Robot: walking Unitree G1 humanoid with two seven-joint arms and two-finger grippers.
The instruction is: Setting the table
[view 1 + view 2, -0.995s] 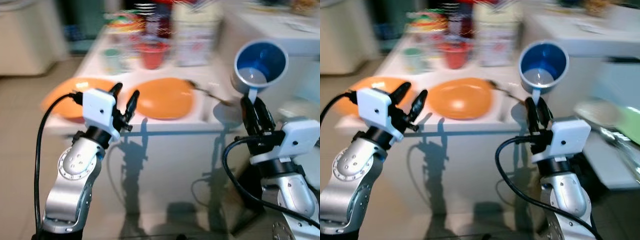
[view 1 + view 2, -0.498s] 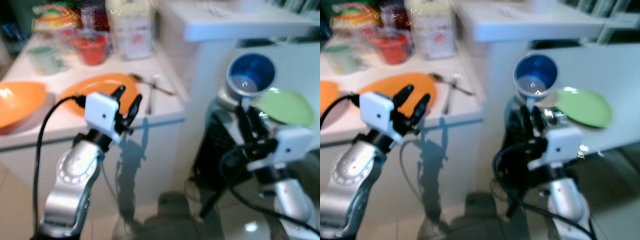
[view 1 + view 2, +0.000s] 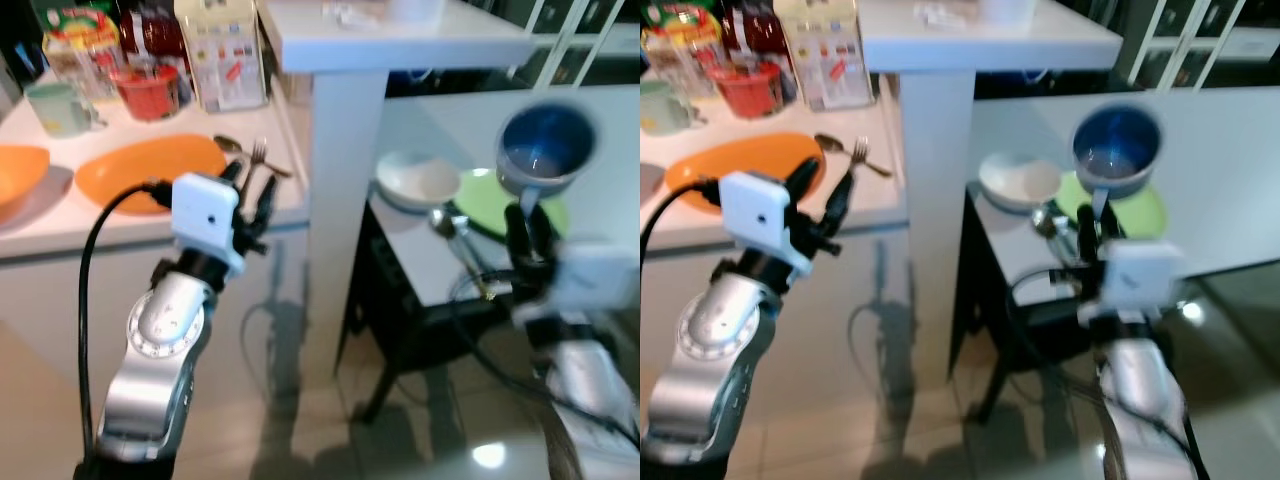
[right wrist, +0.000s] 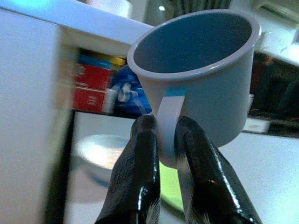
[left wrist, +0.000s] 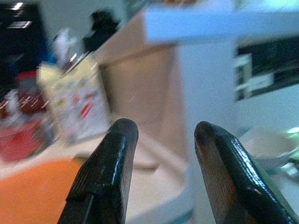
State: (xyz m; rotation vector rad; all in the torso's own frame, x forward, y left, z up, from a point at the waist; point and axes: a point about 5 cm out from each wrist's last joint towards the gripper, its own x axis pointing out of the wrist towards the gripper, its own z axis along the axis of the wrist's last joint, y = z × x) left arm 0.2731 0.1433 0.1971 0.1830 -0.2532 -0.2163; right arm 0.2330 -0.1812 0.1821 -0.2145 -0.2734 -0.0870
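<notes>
As view swings from counter with orange plate (image 3: 150, 170) toward low table (image 3: 420, 255), right gripper (image 3: 1092, 222) pinches blue mug (image 3: 1118, 150) handle, mug above green plate (image 3: 1148, 212) beside white bowl (image 3: 1020, 182); placement likely near; left gripper (image 3: 252, 192) empty, fingers apart

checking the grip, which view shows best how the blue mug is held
The right wrist view: the right tool pinches the pale handle of the blue plastic mug, close up and sharp. Both eye views show the mug small and blurred, held up above the tool, over a green plate.
</notes>
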